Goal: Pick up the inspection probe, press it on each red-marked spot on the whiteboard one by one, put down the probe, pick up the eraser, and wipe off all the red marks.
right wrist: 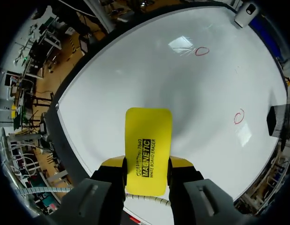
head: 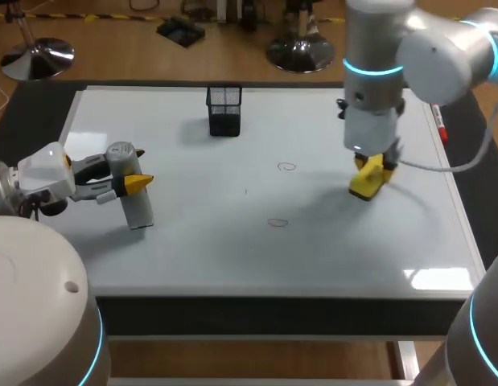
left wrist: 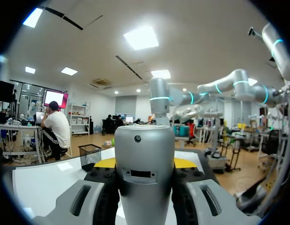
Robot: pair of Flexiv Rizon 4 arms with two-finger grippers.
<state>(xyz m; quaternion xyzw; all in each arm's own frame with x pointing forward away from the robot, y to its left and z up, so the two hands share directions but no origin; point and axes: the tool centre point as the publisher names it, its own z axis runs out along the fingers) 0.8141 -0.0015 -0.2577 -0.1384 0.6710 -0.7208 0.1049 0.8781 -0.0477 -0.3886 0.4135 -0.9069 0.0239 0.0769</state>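
A whiteboard [head: 232,249] lies flat on the counter [head: 273,315] and covers most of it. There is a red mark [head: 287,166] near the middle of the whiteboard and a second red mark [head: 277,223] closer to its front edge. Both are small drawn rings.

The left arm [head: 47,173] comes in over the near left part of the whiteboard. The left jaws are clamped on the probe [head: 129,193], a grey cylinder held between the yellow tips. In the left wrist view it stands up between the two fingers, with one tip pressing on each side. I cannot tell whether the probe's lower end touches the whiteboard.

The right arm [head: 376,72] hangs over the right part of the whiteboard. The right jaws are clamped on the eraser [right wrist: 148,150], a flat yellow block gripped at its sides. It points down at bare white surface, well apart from both red rings. I cannot tell whether it touches the whiteboard.

A black mesh basket [head: 224,110] stands near the far edge. A marker pen [head: 438,125] lies along the whiteboard's right edge.
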